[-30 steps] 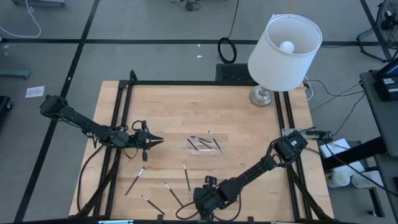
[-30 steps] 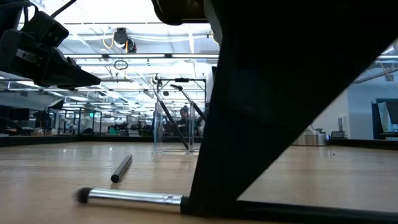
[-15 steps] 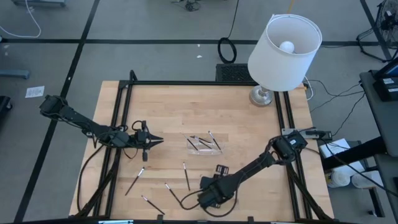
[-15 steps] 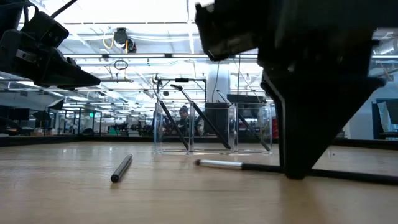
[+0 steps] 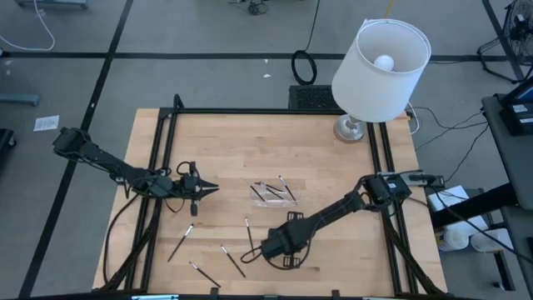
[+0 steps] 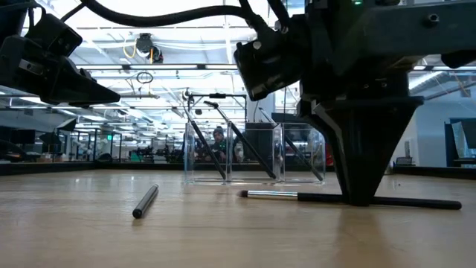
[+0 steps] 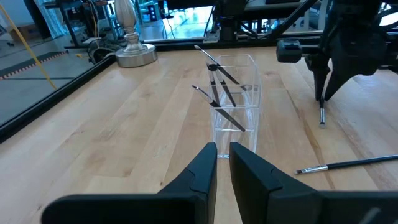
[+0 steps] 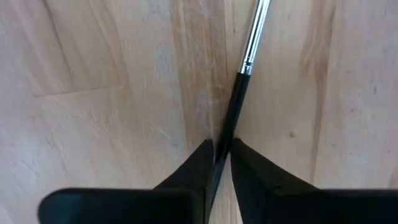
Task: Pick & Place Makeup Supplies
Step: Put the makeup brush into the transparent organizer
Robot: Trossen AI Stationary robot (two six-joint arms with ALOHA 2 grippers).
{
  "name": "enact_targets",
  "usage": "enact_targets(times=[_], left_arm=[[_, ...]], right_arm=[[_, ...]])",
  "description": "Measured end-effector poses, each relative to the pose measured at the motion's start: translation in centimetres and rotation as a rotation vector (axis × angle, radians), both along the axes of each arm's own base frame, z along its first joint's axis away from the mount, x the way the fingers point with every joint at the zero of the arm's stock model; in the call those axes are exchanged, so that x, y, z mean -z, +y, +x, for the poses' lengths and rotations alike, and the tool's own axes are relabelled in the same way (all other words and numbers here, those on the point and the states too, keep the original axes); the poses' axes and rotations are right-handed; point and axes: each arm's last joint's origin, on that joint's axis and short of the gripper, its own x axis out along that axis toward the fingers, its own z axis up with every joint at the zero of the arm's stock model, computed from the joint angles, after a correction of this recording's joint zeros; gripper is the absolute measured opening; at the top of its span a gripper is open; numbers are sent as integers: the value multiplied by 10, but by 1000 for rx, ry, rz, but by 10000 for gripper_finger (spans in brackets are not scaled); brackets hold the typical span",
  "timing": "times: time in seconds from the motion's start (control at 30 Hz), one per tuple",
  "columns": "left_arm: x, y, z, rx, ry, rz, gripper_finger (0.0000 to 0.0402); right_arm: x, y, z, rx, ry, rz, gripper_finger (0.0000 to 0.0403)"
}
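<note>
The makeup supplies are thin dark sticks with silvery ends. One stick (image 5: 248, 229) lies on the wood near the table's middle front, and my right gripper (image 5: 254, 247) stands shut on it, fingers down. Several more sticks lean inside the clear tray (image 5: 273, 192). Others lie loose at the near left (image 5: 181, 244), (image 5: 205, 273), (image 5: 234, 261). My left gripper (image 5: 206, 188) hovers left of the tray, partly open, with nothing between its fingers (image 7: 222, 152). My right gripper pinches the stick's dark handle (image 8: 230, 127) between its two fingers, a little behind the silvery ferrule (image 8: 255, 34). The fingers (image 6: 361, 195) come from above, pointing down, and stand across the stick. The stick lies flat and level on the table.
A white-shaded lamp (image 5: 380, 62) stands at the far right corner. Black rails (image 5: 158, 167) run along the table's left, far and right sides. In the low view another dark stick (image 6: 145, 201) lies toward the near left. Bare wood lies beyond the tray.
My right gripper has gone from the table's near edge toward the far side and a little right, ending on the stick in front of the tray. The left arm has kept still.
</note>
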Motion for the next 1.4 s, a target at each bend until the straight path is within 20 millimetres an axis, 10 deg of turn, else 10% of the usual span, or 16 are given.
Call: enact_targets(times=[1.4], left_arm=[[0,0,0,0,-3,-1,51]], right_arm=[[-17,-20,39,123,-178,112,91]])
